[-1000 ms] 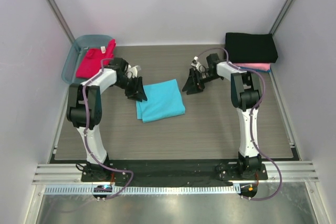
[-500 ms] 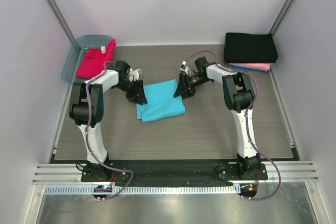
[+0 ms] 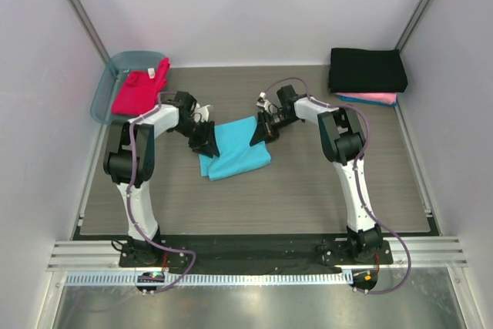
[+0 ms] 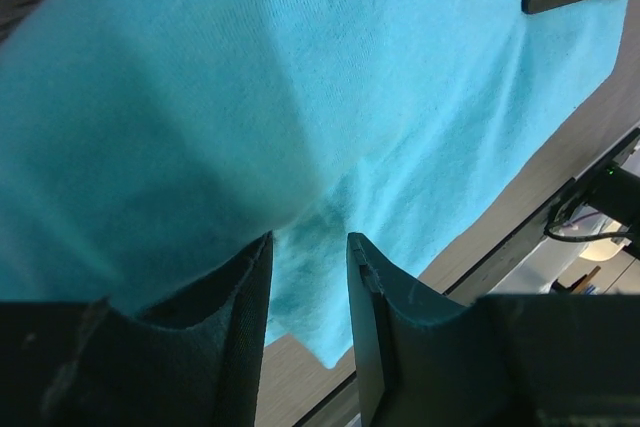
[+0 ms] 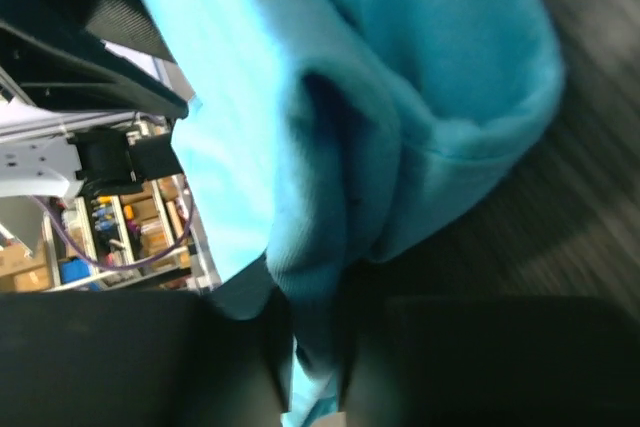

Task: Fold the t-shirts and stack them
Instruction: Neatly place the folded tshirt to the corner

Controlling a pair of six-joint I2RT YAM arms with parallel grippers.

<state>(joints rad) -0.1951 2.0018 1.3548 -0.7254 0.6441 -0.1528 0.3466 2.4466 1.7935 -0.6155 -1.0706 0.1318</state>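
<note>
Fingers point(image 4: 380, 337) of the left gripper point(image 3: 206, 142) stand apart over the turquoise t-shirt point(image 3: 235, 152), which lies folded at the middle of the counter point(image 3: 323, 190). The right gripper point(image 3: 258, 135) closes on its right edge, fingers point(image 5: 180, 367) dark and blurred. Only a sliver of pink t-shirt point(image 3: 377, 99) shows beneath the black t-shirt point(image 3: 368, 69).

1. Tub point(image 3: 104, 90): translucent blue-grey plastic, far corner on my left, against the wall.
2. Table top point(image 3: 308, 190): grey wood-grain board, the surface I work on.
3. Walls point(image 3: 246, 5): plain white, back and both sides.
4. Frame posts point(image 3: 77, 5): two slanted metal bars, one per far corner.
5. Rail point(image 3: 254, 253): aluminium, along the near edge.
6. Toothed white strip point(image 3: 254, 278): just before the rail.
</note>
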